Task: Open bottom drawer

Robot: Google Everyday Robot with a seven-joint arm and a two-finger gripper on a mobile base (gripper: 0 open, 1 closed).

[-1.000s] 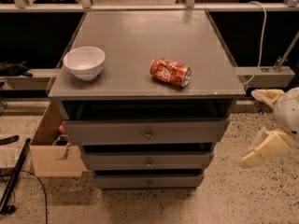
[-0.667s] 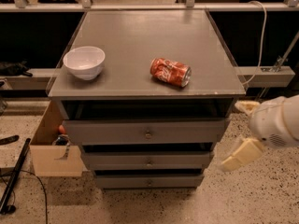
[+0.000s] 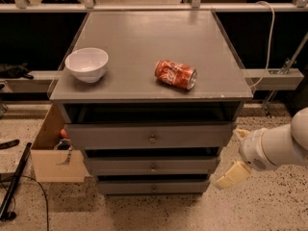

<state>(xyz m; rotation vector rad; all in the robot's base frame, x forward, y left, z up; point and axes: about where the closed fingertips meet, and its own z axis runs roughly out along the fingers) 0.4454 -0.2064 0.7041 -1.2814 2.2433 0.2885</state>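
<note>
I see a lab-like workshop: speckled terrazzo floor, bare metal rails, loose white cable, my tool low beside the grey drawer cabinet.

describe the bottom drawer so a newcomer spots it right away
Find the grey cabinet with a bowl and can on top; three drawers stack down its front. The bottom drawer is the lowest, nearest the floor, with the slimmest front; the gripper hovers beside it.
</note>
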